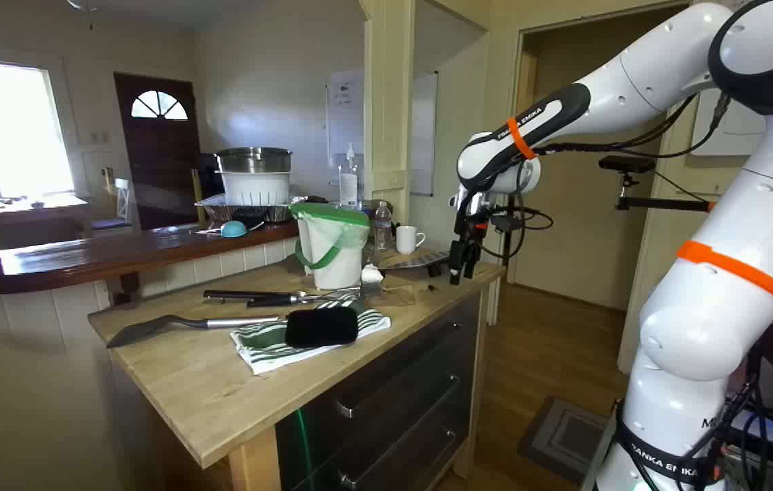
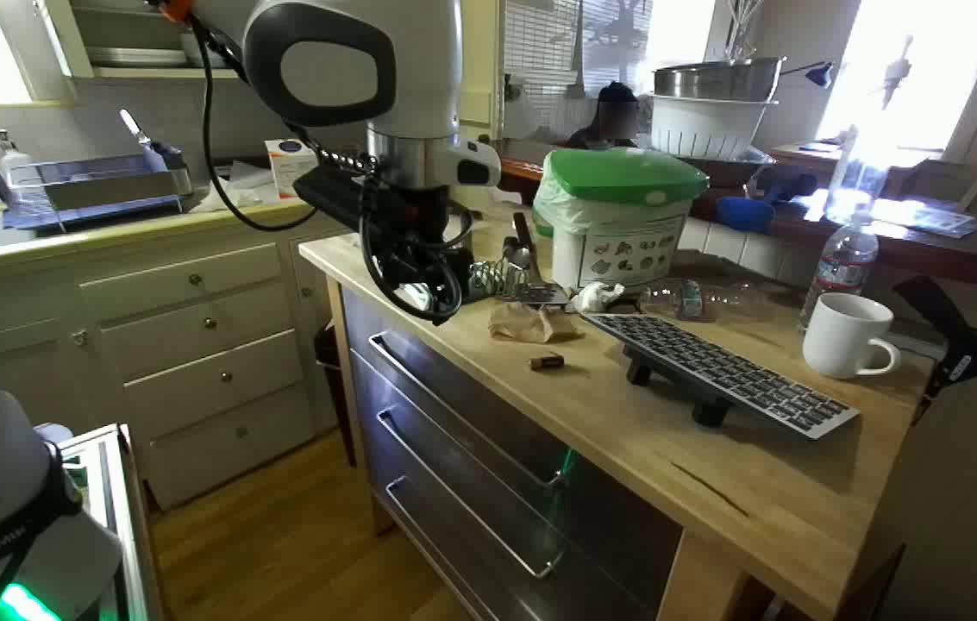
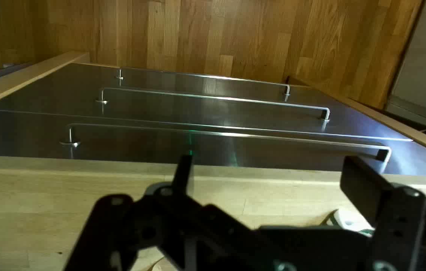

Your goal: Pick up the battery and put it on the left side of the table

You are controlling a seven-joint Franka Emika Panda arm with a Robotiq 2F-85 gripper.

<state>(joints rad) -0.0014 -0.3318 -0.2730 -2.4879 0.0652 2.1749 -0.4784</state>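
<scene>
Your table [image 1: 188, 389] is a long wood-topped one with three drawers [image 2: 488, 461], all closed, so you cannot see what they hold. Across the room, the open cupboard [image 2: 152, 73] has plates [image 2: 139, 57] stacked on its shelf, and the dish rack [image 2: 83, 216] on the far worktop [image 2: 169, 226] holds items too blurred for you to name. The bin [image 2: 600, 250] stands upright at the back of your table, its green lid [image 2: 626, 177] on and a thin bag [image 2: 559, 216] folded over the rim; its contents are hidden from you. On the wooden ledge [image 1: 86, 249] behind it, a white basket [image 1: 256, 189] has a metal bowl [image 1: 256, 161] sitting in its top. The keyboard [image 2: 717, 375] rests near the bin, propped on black feet [image 2: 708, 412]. One bottle [image 2: 688, 299] lies on its side beside the bin and another bottle [image 2: 846, 259] stands upright just beside the mug [image 2: 842, 338]; whether either holds water, you cannot tell. Your gripper [image 3: 267, 167] hangs by the table's front edge with its fingers [image 3: 361, 184] well apart, that edge showing in the gap between them. The mug stands upright, its inside out of your sight. Your battery [image 2: 546, 363] lies on its side on the table, near the front edge, between the brown paper [image 2: 531, 326] and the keyboard
</scene>
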